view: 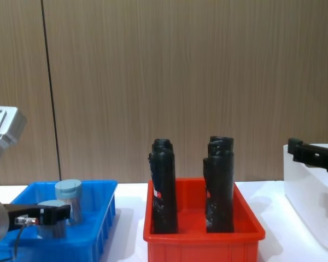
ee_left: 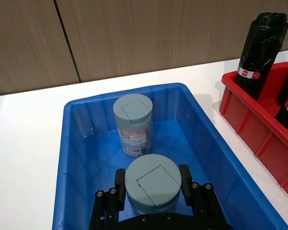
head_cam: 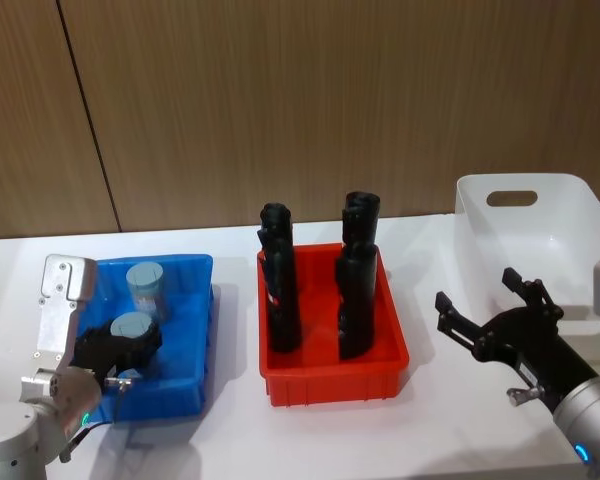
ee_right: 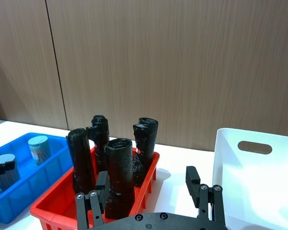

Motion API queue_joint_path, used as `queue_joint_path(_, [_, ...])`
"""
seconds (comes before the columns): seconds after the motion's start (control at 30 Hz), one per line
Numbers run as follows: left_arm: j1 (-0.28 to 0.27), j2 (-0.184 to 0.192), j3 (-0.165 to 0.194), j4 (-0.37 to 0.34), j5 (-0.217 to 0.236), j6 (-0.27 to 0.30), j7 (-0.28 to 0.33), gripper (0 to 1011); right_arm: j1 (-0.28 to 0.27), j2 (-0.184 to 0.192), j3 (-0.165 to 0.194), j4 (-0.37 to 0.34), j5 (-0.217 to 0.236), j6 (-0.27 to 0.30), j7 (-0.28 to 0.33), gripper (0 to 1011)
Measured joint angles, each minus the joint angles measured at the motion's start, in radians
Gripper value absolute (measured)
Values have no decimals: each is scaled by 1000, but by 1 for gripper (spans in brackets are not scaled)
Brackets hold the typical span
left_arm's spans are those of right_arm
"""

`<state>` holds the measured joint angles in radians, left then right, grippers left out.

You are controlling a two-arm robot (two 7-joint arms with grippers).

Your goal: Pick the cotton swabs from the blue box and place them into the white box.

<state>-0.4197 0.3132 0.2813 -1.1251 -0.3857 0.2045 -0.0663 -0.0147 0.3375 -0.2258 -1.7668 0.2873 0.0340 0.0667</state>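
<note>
The blue box (head_cam: 202,330) sits on the table at the left with two cotton swab tubs in it. My left gripper (head_cam: 132,346) reaches into it and is closing on the nearer tub (ee_left: 152,184), one finger (ee_left: 120,181) at each side of its grey lid. That tub still stands low in the box. The other tub (ee_left: 132,122) stands upright and free just behind it. At the far right stands the white box (head_cam: 580,190). In front of it, above the table, my right gripper (head_cam: 475,290) hovers open and holds nothing.
A red bin (head_cam: 330,385) holding several tall black rolls (head_cam: 280,290) stands mid-table between the two boxes. Bare white tabletop lies between the red bin and the white box. A wood-panel wall runs along the back.
</note>
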Motion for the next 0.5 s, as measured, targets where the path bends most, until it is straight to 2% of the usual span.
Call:
queue_joint_path(0.07, [0, -1, 0, 1, 1, -1, -1, 669, 0, 0, 0, 0, 0, 0, 0, 1002])
queue_joint_path(0.5, [9, 2, -4, -25, 10, -5, -2, 669, 0, 0, 0, 0, 0, 0, 0, 1002])
